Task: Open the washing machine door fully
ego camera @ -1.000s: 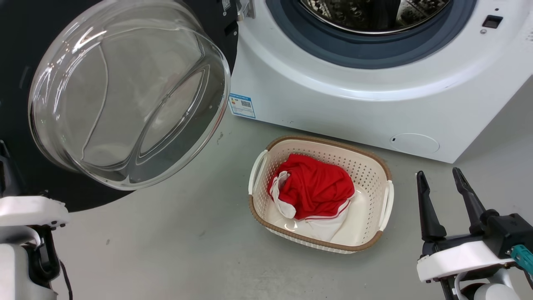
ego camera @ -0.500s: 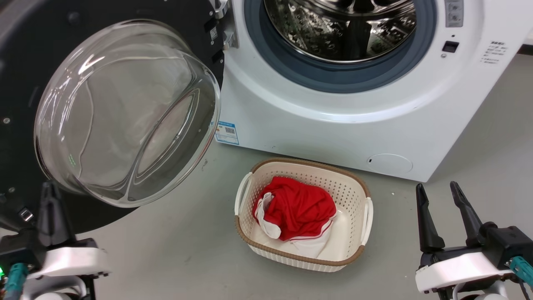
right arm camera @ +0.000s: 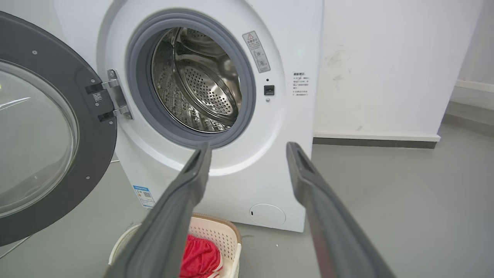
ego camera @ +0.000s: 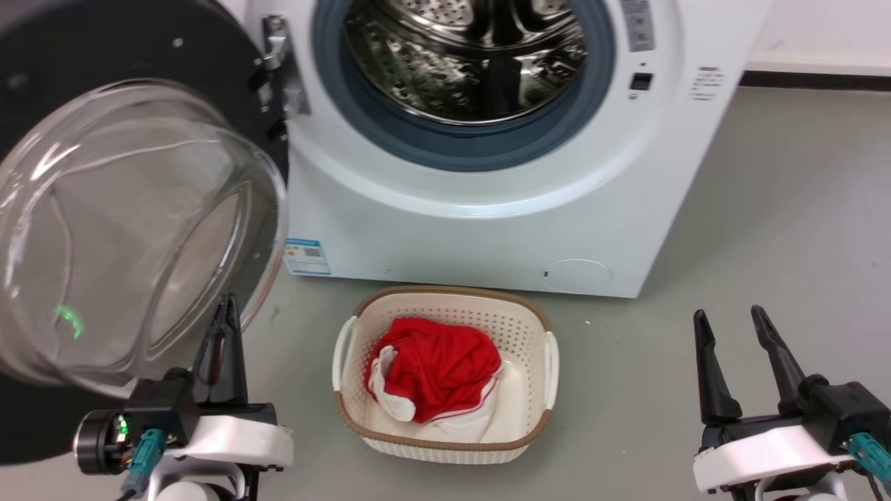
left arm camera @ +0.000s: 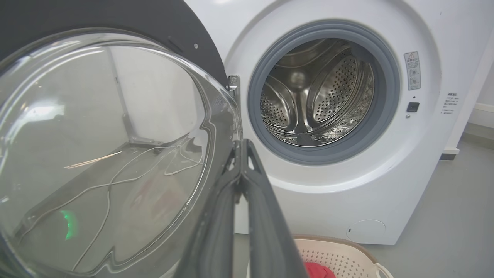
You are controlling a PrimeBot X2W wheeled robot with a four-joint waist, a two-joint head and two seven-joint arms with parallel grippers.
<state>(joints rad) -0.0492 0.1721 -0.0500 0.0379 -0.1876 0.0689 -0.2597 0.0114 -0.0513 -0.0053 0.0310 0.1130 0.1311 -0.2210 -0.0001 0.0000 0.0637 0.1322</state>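
Grey floor (ego camera: 766, 209), white wall (right arm camera: 366, 77) behind the washing machine (ego camera: 487, 229). Blue label (ego camera: 307, 256) low on its front, warning sticker (right arm camera: 256, 51) beside the drum; print too small to read. The washing machine door (ego camera: 104, 42) stands wide open at left, hinge (right arm camera: 115, 94) plain in the right wrist view. Left gripper (ego camera: 226, 303): fingers pressed together, empty, tips near the door's glass bowl. Right gripper (ego camera: 727, 313): fingers spread, empty, low right, well apart from the machine.

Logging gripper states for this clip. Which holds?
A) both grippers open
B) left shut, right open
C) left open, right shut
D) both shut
B: the left gripper has its fingers pressed together, holding nothing, near the washing machine door, while the right gripper has its fingers well apart.
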